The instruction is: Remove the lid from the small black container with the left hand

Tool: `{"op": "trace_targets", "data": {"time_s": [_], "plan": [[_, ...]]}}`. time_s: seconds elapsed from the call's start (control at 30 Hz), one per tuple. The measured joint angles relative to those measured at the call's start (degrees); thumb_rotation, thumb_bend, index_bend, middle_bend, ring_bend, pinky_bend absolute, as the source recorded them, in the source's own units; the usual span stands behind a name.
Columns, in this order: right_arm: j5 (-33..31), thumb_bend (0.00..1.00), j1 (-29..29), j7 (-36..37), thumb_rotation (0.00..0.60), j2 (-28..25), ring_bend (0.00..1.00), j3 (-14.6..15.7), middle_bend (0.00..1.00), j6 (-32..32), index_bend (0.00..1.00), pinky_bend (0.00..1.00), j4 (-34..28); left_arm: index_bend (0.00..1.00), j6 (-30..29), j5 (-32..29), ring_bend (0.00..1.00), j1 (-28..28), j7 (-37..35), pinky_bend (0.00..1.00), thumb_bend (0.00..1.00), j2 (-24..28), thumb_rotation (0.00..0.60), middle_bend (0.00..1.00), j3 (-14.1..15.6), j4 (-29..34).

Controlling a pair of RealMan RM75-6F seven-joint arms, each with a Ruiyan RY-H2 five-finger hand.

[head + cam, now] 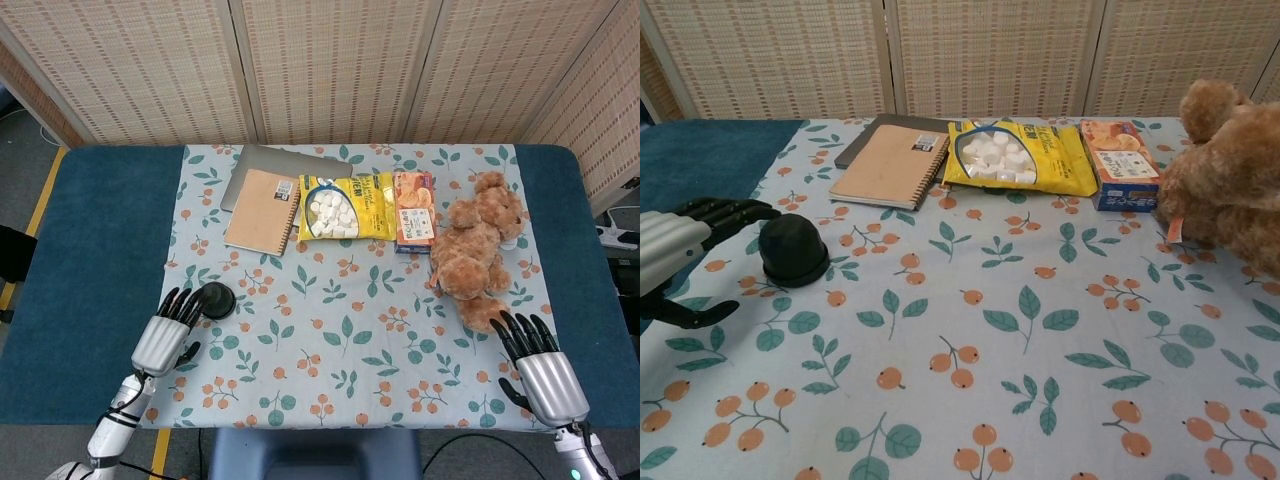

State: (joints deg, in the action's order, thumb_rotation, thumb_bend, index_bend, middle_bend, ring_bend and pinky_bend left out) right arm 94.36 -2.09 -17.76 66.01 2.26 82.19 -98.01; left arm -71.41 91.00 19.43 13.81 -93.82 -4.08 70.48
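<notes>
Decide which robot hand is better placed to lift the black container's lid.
Left robot hand: open, fingers right beside the container. Right robot hand sits far across the table, by the teddy.

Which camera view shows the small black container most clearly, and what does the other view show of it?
The chest view: the small black container appears large and side-on, showing its domed lid and wider base rim, with the left hand beside it. The head view shows it from above as a small dark disc near the fingers.

The left hand (pixel 168 333), fingers spread, lies just beside the small black container (pixel 215 298)
</notes>
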Motion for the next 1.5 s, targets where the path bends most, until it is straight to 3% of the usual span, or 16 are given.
{"op": "trace_targets", "data": {"time_s": [1.2,1.37,1.5], "plan": [[-2.59,0.18,-0.92,-1.7,0.6,0.72,0.0,-0.26,0.0,-1.03,0.0,0.0,-0.26,0.0,8.21,-7.25,0.0,8.13,-3.87,0.04,0.34,-6.59,0.6,0.0,-1.77,-10.02],[-2.52,0.18,-0.98,-1.62,0.6,0.6,0.0,-0.13,0.0,-1.07,0.0,0.0,-0.34,0.03,7.87,-7.97,0.01,8.45,-3.1,0.05,0.34,-8.09,0.6,0.06,-2.04,-13.65],[-2.43,0.18,-1.01,-1.54,0.6,0.52,0.0,0.02,0.0,-1.11,0.0,0.0,-0.43,0.12,7.24,-8.28,0.09,8.68,-2.8,0.08,0.33,-9.68,0.6,0.16,-2.16,-16.85]]}}
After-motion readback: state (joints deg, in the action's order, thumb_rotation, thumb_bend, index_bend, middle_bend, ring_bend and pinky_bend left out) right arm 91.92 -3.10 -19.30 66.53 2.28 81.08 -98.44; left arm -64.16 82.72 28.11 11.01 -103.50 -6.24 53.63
